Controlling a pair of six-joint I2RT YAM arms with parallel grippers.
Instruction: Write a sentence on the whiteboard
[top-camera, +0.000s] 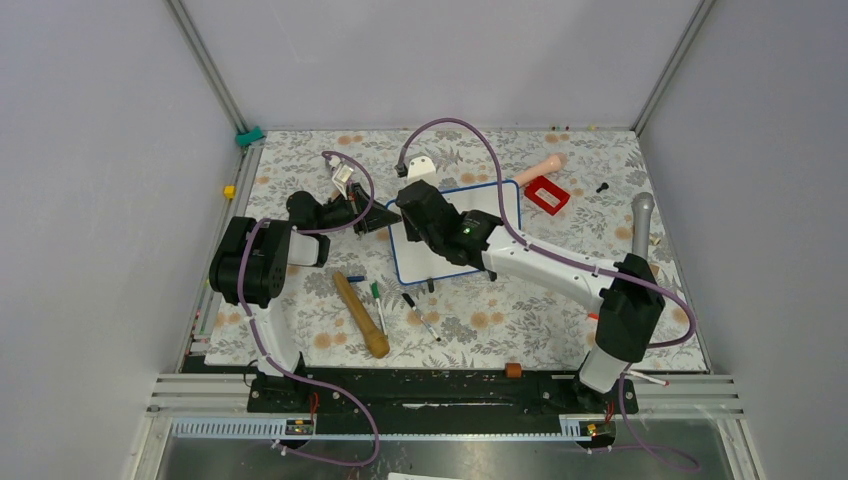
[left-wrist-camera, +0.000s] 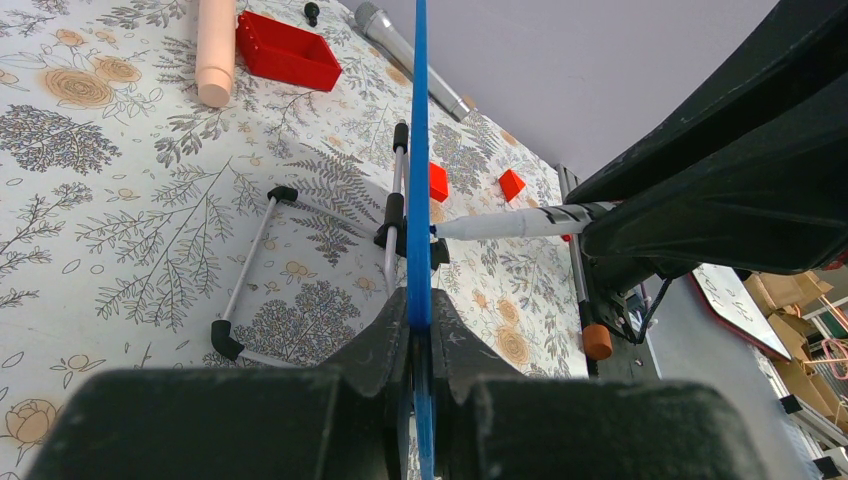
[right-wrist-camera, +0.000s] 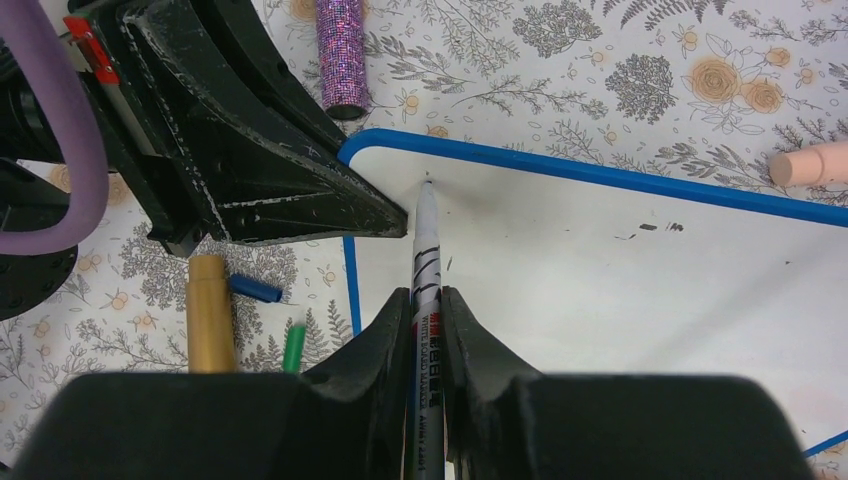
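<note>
Gripping the whiteboard (top-camera: 500, 205) by its left edge with the left gripper (top-camera: 390, 218), jaws pinched tight on the thin blue frame. Seen edge-on from the left wrist there, propped up on a wire stand (left-wrist-camera: 250, 262) behind the board's back face.

Over on the writing face now: pinching a marker (right-wrist-camera: 424, 255), white-barrelled, in the right gripper (right-wrist-camera: 425, 300), jaws pressed against the barrel from both sides. Pointing the tip into the board's corner nearest the left gripper, just inside the frame and right at the white surface. Cannot tell whether actually touching. Only a few small dark flecks showing on the board's face, out past the tip.

Down off the board's near edge: a wooden rod (top-camera: 360, 313), a green pen (right-wrist-camera: 293, 348) beside it, a blue cap (right-wrist-camera: 253, 289) close to the frame. Off the board's far right corner: a red box (left-wrist-camera: 300, 72) and a peach cylinder (top-camera: 540, 167), side by side. Well out beyond the board's right edge, a grey microphone.
</note>
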